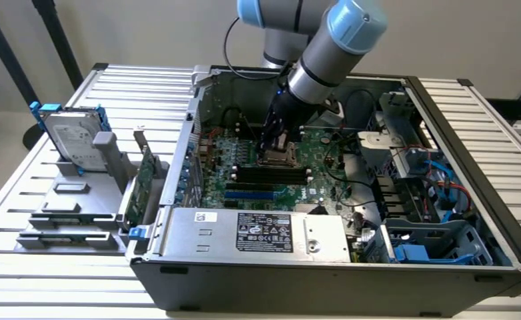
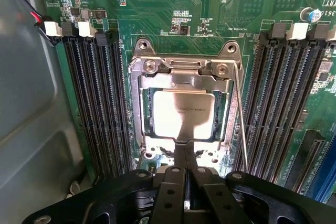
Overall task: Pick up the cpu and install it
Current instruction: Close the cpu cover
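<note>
Though closed tight, met the cpu (image 2: pixel 184 114) only at its near edge with the gripper (image 2: pixel 185 148) tips; could not tell whether pinched or merely touched. Found the cpu lying flat inside the socket (image 2: pixel 137 103) frame on the board (image 2: pixel 210 3), between two banks of slots (image 2: pixel 100 103). Looked level, but could not confirm full seating.

Judged misalignment the chief risk: with a chip slightly skewed or riding on the frame lip, risked bent contacts beneath under any downward push. Saw a second hazard in so narrow a contact at one edge: risked tilting the chip or dragging it out of square with any sideways drift of the fingers. Noted also the thin lever (image 2: pixel 240 119) standing just beside the socket, near enough to catch a finger.

In the exterior view, reached steeply down into the open case (image 1: pixel 332 287) with the arm (image 1: pixel 318 73), tool end right over the socket. Noted a red-and-black wire (image 2: pixel 35 17) near the slots' far end, a possible snag, though apart from the fingers. Saw the labelled power supply (image 1: pixel 260 233) along the case front, below the arm's line and clear of it. Found the drive (image 1: pixel 69 137) with blue rails well apart, outside the case on the exterior view's left; no obstruction there.
</note>
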### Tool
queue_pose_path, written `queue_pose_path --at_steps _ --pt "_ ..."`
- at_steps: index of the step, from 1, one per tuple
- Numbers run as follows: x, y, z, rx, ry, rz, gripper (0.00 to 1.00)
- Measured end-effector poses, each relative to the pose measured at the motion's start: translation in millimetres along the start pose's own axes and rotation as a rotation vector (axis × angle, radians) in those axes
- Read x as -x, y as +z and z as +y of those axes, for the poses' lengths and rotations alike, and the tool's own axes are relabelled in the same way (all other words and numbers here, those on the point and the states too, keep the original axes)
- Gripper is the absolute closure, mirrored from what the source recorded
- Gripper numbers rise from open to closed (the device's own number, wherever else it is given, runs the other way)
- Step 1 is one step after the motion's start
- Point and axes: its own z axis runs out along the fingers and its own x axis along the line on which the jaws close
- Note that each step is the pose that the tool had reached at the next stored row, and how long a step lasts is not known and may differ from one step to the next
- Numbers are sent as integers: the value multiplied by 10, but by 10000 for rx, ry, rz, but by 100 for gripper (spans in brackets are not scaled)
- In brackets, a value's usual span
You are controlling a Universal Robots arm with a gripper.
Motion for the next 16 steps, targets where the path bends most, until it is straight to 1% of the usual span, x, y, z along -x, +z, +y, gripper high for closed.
queue_pose_path --at_steps 6,9,10,12,16 --pt "3 24 1 3 39 55 89" --pt "1 22 -6 10 33 110 89" --pt "-2 8 -12 14 31 128 89" --pt "-5 -59 -43 5 35 140 89" --pt "9 -147 -100 1 27 199 89"
